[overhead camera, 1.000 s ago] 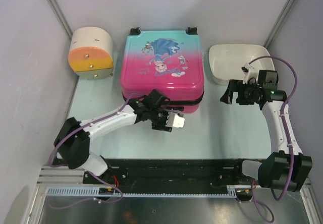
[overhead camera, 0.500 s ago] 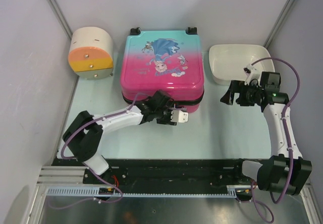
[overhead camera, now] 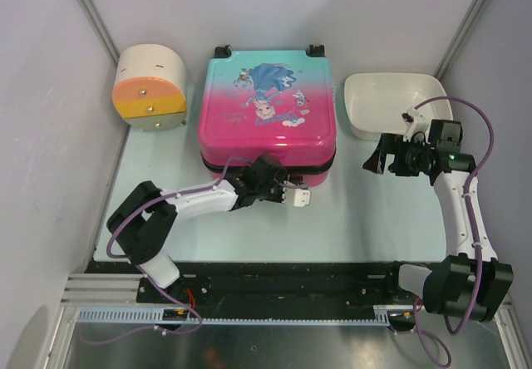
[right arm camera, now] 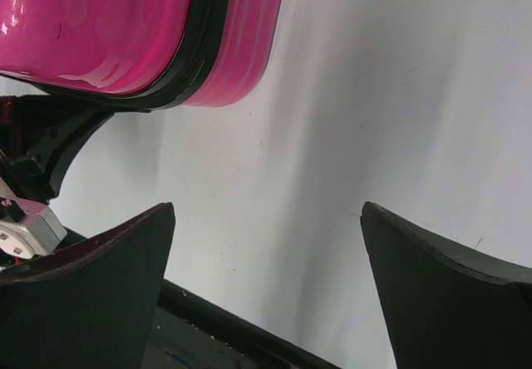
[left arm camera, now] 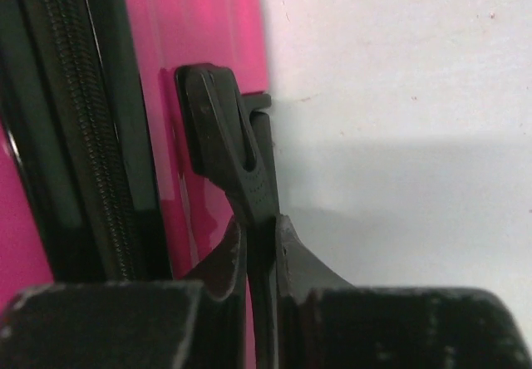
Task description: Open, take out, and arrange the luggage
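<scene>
Lying flat and closed mid-desk [overhead camera: 357,211], print up, between a cream-and-orange drawer box [overhead camera: 150,86] at far left and a white basin [overhead camera: 374,95] at far right: the luggage [overhead camera: 266,107]. Pinching the black zip pull [left arm camera: 224,136] at its near edge with the left gripper [left arm camera: 264,248], fingers clamped on the tab. Holding the right gripper [overhead camera: 372,159] wide open and empty, right of the luggage, just beside the basin. Probably a stiff, glossy, slippery shell, light enough to slide when tugged. Best taken by the zip tab and run along the seam, bracing the shell with the free gripper; afterwards, lifting the lid by its rim.
</scene>
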Robot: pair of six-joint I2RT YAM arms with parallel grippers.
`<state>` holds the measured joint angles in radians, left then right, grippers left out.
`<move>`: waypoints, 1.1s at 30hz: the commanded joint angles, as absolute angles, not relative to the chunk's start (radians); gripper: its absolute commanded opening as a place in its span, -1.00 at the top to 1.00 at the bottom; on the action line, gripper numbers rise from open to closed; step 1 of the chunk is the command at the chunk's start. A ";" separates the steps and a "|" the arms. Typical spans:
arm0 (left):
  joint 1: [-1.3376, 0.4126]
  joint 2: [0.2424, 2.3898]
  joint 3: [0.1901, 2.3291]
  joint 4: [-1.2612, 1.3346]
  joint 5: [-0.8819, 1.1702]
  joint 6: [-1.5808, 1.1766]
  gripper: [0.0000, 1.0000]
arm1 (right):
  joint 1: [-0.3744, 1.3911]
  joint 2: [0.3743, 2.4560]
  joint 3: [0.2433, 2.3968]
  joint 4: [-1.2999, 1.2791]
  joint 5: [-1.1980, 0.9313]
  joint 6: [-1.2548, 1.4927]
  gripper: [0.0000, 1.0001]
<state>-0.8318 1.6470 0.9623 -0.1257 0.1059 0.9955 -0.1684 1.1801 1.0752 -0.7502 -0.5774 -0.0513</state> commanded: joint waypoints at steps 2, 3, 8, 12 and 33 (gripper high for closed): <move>-0.916 1.553 0.838 -0.290 0.161 1.002 0.95 | -0.176 1.172 1.074 -0.726 -0.595 -0.029 -1.00; -0.922 1.539 0.825 -0.301 0.160 1.002 0.98 | -0.178 1.173 1.074 -0.726 -0.597 -0.026 -0.99; -0.962 1.444 0.746 -0.383 0.149 1.029 1.00 | -0.179 1.166 1.069 -0.727 -0.592 -0.020 -0.99; -0.999 1.327 0.698 -0.497 0.176 1.097 1.00 | -0.179 1.157 1.055 -0.721 -0.600 -0.015 -0.99; -1.160 0.856 0.848 -0.957 0.213 0.874 -0.99 | -0.167 1.045 0.962 -0.727 -0.724 -0.211 -0.93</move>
<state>-1.1538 0.9710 0.7269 -0.8494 0.1234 0.9730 -0.1711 1.1156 0.9932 -0.7280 -0.6643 -0.1074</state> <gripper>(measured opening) 0.993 0.972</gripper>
